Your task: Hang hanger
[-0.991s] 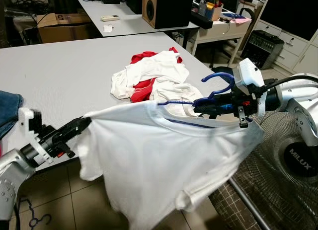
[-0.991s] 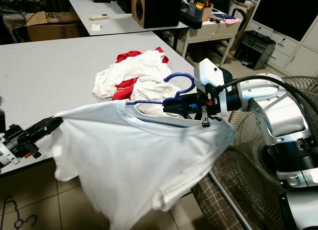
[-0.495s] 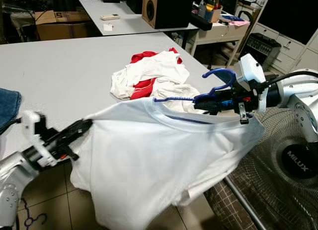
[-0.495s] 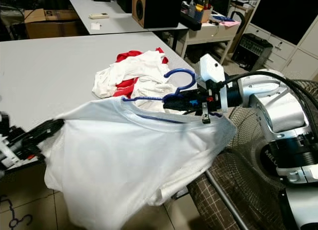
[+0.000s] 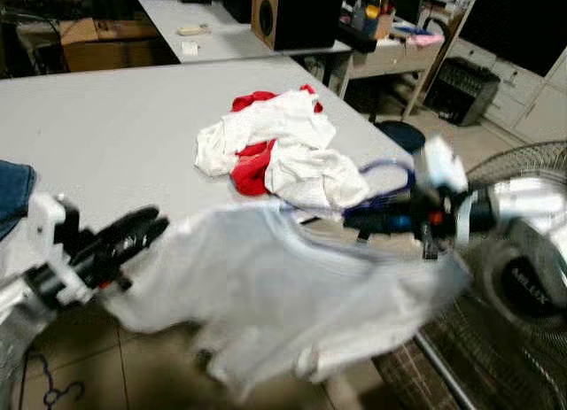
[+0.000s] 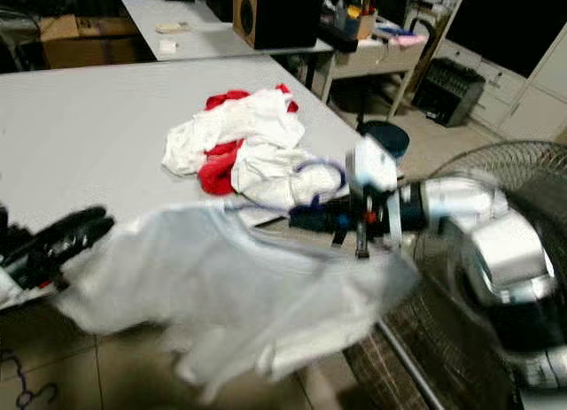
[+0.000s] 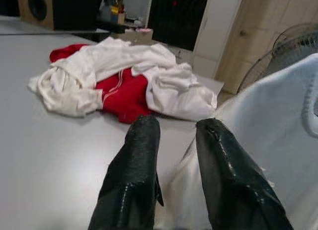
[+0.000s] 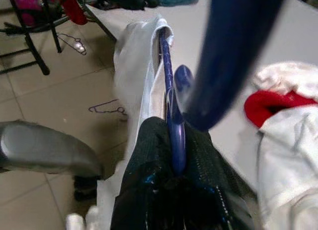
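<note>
The blue plastic hanger (image 8: 171, 106) sits inside the neck of a white T-shirt (image 5: 266, 295), held in the air just off the near edge of the grey surface (image 5: 106, 135). The right pincer (image 8: 174, 160) is clamped on the hanger below its hook, with the right arm reaching in level from the right side. The left pincer (image 7: 174, 140), on an arm stretched forward from the near left, has its fingers narrowly apart at the shirt's sleeve edge. A heap of white and red clothes (image 5: 275, 149) lies near the surface's right edge.
</note>
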Controlling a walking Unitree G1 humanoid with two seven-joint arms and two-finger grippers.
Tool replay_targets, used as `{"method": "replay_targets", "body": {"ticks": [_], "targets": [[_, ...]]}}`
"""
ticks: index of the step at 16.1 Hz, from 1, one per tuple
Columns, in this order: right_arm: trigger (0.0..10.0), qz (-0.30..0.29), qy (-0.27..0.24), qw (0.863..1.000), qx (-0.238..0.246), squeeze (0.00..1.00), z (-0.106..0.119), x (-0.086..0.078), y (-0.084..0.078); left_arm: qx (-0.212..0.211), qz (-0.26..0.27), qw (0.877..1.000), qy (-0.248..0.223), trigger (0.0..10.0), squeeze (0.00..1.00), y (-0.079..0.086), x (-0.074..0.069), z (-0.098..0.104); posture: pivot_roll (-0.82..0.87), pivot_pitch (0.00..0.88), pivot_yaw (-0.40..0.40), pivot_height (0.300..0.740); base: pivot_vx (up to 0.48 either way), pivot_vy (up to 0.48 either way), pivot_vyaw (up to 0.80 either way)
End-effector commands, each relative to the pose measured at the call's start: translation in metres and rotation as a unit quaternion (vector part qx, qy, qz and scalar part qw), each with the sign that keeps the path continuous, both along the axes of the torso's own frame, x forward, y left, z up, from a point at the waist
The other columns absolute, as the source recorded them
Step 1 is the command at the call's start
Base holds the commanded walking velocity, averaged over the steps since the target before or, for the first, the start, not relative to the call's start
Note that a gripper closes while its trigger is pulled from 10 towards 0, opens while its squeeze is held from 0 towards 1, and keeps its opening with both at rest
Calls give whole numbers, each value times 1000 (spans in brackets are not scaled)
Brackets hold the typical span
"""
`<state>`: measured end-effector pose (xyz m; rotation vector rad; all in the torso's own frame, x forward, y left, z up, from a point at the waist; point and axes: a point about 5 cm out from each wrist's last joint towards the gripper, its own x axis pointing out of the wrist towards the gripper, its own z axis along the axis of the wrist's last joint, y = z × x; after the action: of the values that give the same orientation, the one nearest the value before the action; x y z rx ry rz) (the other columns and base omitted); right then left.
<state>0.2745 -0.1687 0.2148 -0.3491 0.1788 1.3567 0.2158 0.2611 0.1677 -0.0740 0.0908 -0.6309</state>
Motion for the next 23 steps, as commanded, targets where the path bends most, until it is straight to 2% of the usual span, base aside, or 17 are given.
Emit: {"method": "replay_targets", "body": {"ticks": [1, 2, 3, 4, 5, 6, 8, 11, 12, 13, 14, 15, 16, 17, 19, 22, 23], "targets": [[0, -34, -4, 999, 8, 0, 3, -10, -4, 17, 18, 1000, 7, 10000, 0, 4, -9, 2, -16, 0, -78, 740, 0, 0, 0], [0, -39, 1, 999, 9, 0, 0, -14, -5, 22, 23, 999, 9, 10000, 0, 4, -12, 1, -16, 0, -80, 740, 0, 0, 0], [0, -60, 28, 998, 9, 0, -11, -33, -7, 26, 56, 998, 17, 10000, 0, -2, -19, 0, -11, 0, -94, 740, 0, 0, 0], [0, -89, 37, 995, 16, 0, -21, -45, -7, 50, 38, 998, 30, 10000, 0, -18, -28, -3, -9, 0, -99, 740, 0, 0, 0], [2039, -109, 28, 993, 18, 0, -26, -50, -6, 63, 30, 997, 31, 10000, 0, -26, -31, -4, -8, 0, -101, 740, 0, 0, 0], [10000, -158, 37, 987, 17, 0, -38, -58, -6, 66, 35, 997, 34, 10000, 0, -42, -34, -9, -10, 0, -104, 740, 0, 0, 0], [10000, -205, 37, 978, 3, 0, -59, -73, -3, 65, 44, 996, 40, 10000, 0, -61, -33, -19, -17, 0, -101, 740, 0, 0, 0], [10000, -354, -30, 934, -20, 0, -84, -75, -4, 48, 134, 989, 38, 10000, 0, -78, -21, -42, -52, 9, -48, 740, 0, 0, 800], [10000, -378, -3, 926, -19, 0, -91, -77, -3, 45, 159, 984, 59, 10000, 0, -81, -18, -49, -59, 10, -38, 740, 0, 0, 800], [10000, -391, 5, 920, -13, 0, -94, -80, -1, 60, 163, 983, 57, 10000, 0, -84, -17, -52, -61, 5, -28, 740, 0, 0, 800], [10000, -406, 14, 914, -13, 0, -103, -86, 3, 93, 137, 984, 60, 10000, 0, -86, -16, -59, -68, 0, -11, 740, 0, 0, 800], [10000, -410, 14, 912, -16, 0, -105, -87, 4, 97, 132, 985, 60, 10000, 0, -86, -15, -60, -68, 0, -11, 740, 0, 0, 800], [10000, -436, 20, 900, -14, 0, -113, -88, 1, 99, 98, 988, 67, 10000, 0, -92, -13, -65, -68, 0, 17, 740, 0, 0, 800], [10000, -448, 22, 894, -15, 0, -118, -89, 0, 95, 94, 988, 77, 10000, 0, -96, -10, -67, -66, 0, 29, 740, 0, 0, 800], [10000, -442, 23, 896, -21, 0, -121, -90, 8, 86, 118, 985, 93, 10000, 0, -94, -8, -77, -79, 0, 34, 740, 0, 0, 800], [10000, -433, 16, 901, -14, 0, -119, -86, 14, 84, 143, 981, 100, 10000, 0, -92, -14, -81, -42, 0, -17, 740, 0, 0, 800], [10000, -407, 23, 913, -14, 0, -119, -83, 17, 93, 168, 977, 90, 10000, 0, -88, -16, -80, -13, 0, -57, 740, 0, 0, 800]]}}
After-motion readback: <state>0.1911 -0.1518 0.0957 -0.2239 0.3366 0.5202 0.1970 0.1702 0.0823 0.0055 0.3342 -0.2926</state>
